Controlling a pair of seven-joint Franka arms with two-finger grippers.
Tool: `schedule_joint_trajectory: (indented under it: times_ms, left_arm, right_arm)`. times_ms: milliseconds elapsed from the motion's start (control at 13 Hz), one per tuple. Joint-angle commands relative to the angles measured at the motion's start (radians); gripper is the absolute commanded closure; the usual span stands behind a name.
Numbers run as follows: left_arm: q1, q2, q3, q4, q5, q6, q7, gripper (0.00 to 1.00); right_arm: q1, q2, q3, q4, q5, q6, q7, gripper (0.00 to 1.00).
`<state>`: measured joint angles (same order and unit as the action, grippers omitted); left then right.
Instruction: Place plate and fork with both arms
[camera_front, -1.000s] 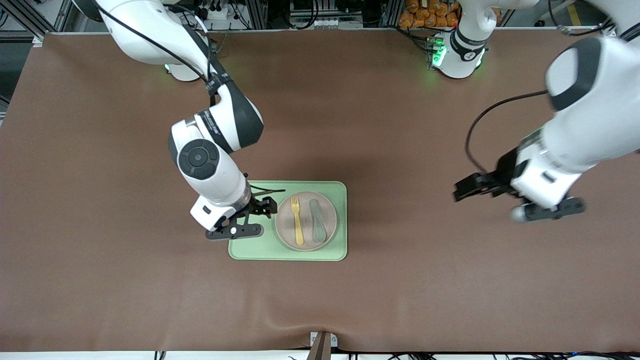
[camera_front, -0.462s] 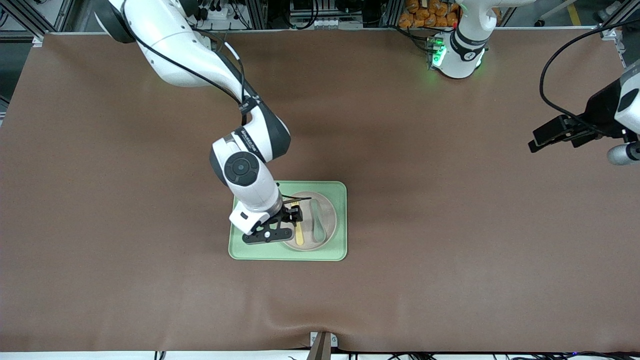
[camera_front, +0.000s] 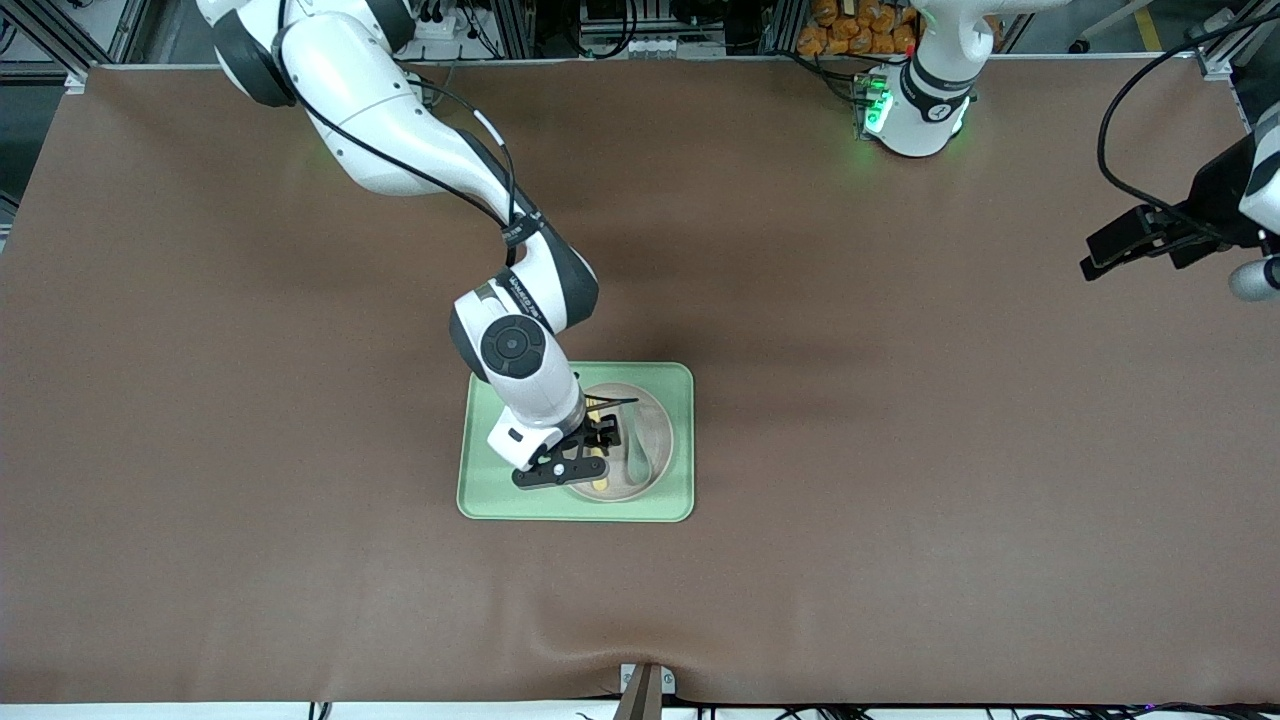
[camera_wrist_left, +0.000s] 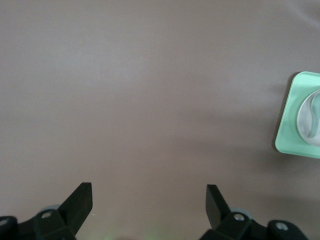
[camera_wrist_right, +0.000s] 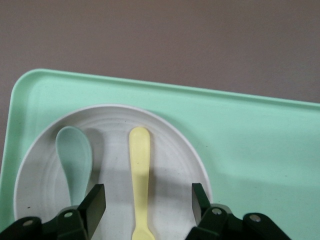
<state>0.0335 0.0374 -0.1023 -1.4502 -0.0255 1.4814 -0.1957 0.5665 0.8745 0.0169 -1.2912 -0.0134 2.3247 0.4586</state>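
A light-green rectangular tray lay near the middle of the brown tabletop, and the small round beige-pink plate sat inside it, toward the left arm's end of the tray. On the plate lay two utensils side by side: the pale yellow fork and a grey-green spoon, the spoon on the side toward the left arm's end. In the right wrist view the two did not touch, and the fork's handle ran straight down the plate between the fingers of the right gripper.

The right gripper was down over the plate, directly above the fork, its arm reaching from its base across the tray. Its fingers stood spread, one on each side of the fork's handle, with clear gaps between each finger and the handle. Nothing was pinched. One finger stood over the spoon's handle. In the front view the gripper covered most of the fork, leaving only the handle's end showing below it and a bit of the tines above it.

The left gripper hung in the air over bare tabletop at the left arm's end of the table, well apart from the tray, and was still drawing back from it. Its fingers were spread wide with nothing between them. Its wrist view took in plain brown tabletop, with a corner of the tray and the plate's edge at one side.
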Motion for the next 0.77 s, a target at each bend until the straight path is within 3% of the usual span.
schedule_joint_trajectory:
  times_ms: [0, 385, 692]
  left_arm:
    - [0.071, -0.080, -0.013, -0.111, 0.015, 0.046, 0.094, 0.00]
    - [0.091, -0.088, -0.016, -0.107, 0.016, 0.046, 0.096, 0.00]
    - [0.086, -0.080, -0.020, -0.102, 0.013, 0.046, 0.116, 0.00]
  right_arm:
    - [0.024, 0.024, -0.011, 0.033, -0.046, -0.004, 0.072, 0.23]
    - [0.024, 0.024, -0.011, 0.007, -0.053, -0.011, 0.094, 0.37]
    - [0.027, 0.024, -0.009, -0.014, -0.051, -0.013, 0.097, 0.41]
